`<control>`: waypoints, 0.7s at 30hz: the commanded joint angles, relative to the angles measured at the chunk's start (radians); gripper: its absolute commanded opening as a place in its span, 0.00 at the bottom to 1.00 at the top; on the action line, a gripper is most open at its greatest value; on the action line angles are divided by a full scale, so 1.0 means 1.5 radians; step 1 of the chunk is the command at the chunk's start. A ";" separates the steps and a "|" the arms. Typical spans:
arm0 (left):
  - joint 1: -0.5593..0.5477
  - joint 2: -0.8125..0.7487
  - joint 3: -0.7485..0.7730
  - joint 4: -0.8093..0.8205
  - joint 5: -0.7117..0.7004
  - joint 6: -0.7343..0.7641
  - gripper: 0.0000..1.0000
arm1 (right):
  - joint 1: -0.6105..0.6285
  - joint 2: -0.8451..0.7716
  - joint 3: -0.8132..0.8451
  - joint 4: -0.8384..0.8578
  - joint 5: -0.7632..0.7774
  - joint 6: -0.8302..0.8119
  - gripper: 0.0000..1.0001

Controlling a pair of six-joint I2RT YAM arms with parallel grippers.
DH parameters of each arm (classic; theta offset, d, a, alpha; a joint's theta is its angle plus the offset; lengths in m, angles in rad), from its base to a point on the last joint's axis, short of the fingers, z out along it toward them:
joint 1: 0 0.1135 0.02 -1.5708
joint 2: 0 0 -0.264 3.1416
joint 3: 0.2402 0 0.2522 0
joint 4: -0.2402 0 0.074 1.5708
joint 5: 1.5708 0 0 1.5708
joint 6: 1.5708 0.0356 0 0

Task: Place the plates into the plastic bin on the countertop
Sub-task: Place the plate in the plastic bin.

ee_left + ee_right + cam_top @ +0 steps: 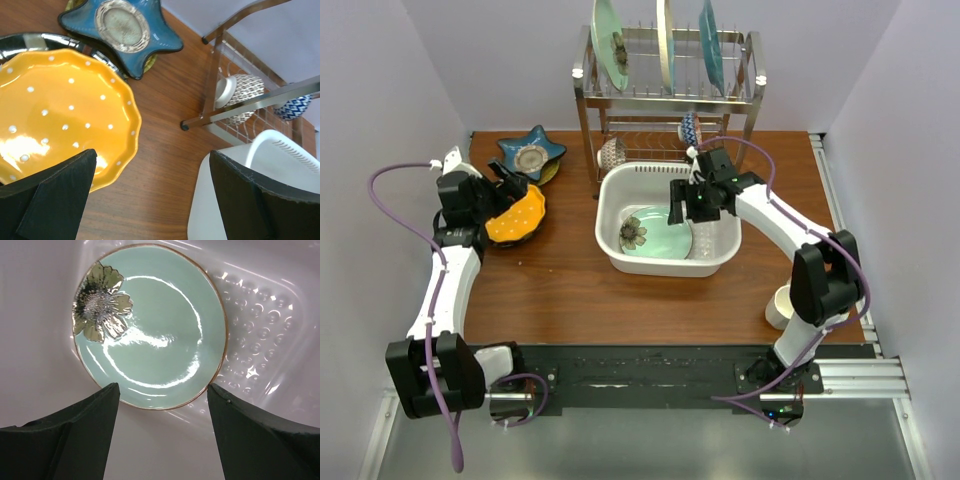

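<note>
A pale green plate (658, 240) with a flower print lies flat in the white plastic bin (605, 215) on the countertop (560, 285). My right gripper (682, 208) hangs open and empty over the bin. In the right wrist view the gripper (163, 386) is just above the green plate's (150, 325) near rim. An orange dotted plate (515, 218) rests on a dark plate at the left. A blue star-shaped plate (531, 152) sits behind it. My left gripper (152, 155) is open and empty, beside the orange plate (55, 115) and left of the bin (212, 210).
A steel wire rack (665, 100) behind the bin holds three big teal and cream plates, with patterned bowls (611, 152) on its lower shelf. A white cup (780, 305) stands at the right near my right arm. Walls close in on both sides.
</note>
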 commanded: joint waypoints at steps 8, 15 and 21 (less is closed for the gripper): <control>-0.002 0.068 0.064 -0.100 -0.089 0.018 1.00 | 0.015 -0.097 0.030 0.012 -0.003 0.002 0.75; -0.002 0.143 0.114 -0.203 -0.217 0.008 0.99 | 0.066 -0.125 0.050 0.007 0.031 0.007 0.75; 0.004 0.165 0.102 -0.195 -0.219 0.001 0.99 | 0.157 -0.109 0.115 -0.005 0.060 0.013 0.75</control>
